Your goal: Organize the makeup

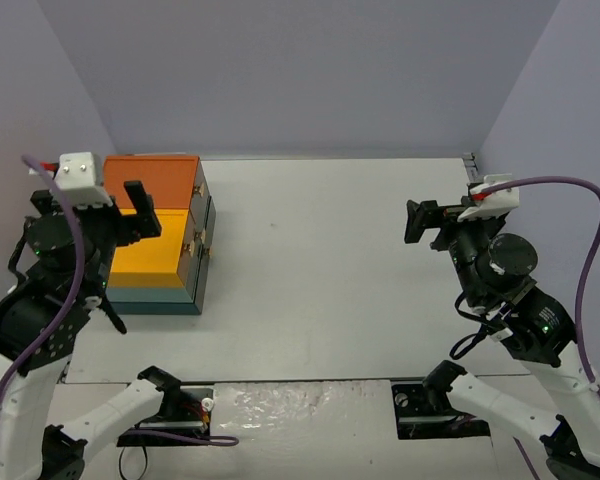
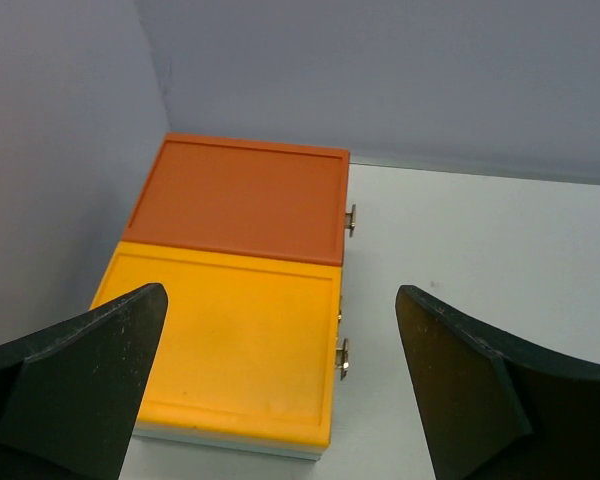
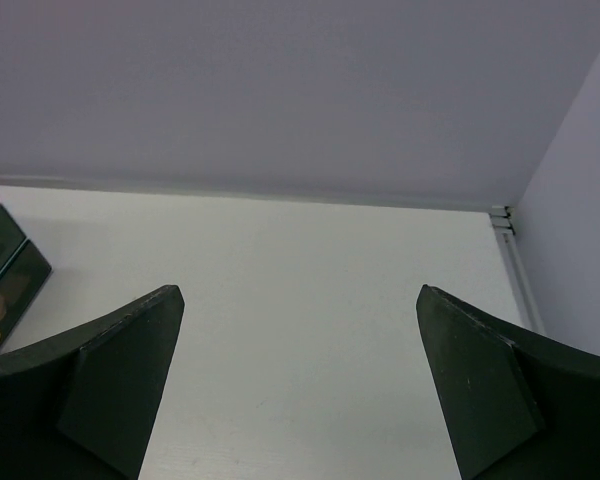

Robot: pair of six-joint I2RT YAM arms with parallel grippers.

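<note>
No makeup shows in any view. My guess is that it sits inside the box (image 1: 170, 260), but the box is shut, so I cannot tell.

The left gripper (image 2: 280, 300) hangs above the box with its two fingers far apart and nothing between them. The yellow lid (image 2: 230, 350) lies right under it, and the orange lid (image 2: 245, 195) is just past that. Four small metal knobs (image 2: 348, 218) stick out of the box side, a little to the right of the gripper.

If the box must be opened, I think the left arm should slide right and go down beside the box. It should line its fingers up on one knob, pinch softly and pull straight out, so the box does not slide. If the job is done, it should lift straight up and not bump the lids.

The left arm is bent up high and points its gripper forward, almost level. The right gripper (image 3: 300, 295) is wide open and empty too. It is held above the bare white table (image 1: 330, 260), with the box far off to its left. The right arm is folded, and its gripper points forward.
</note>
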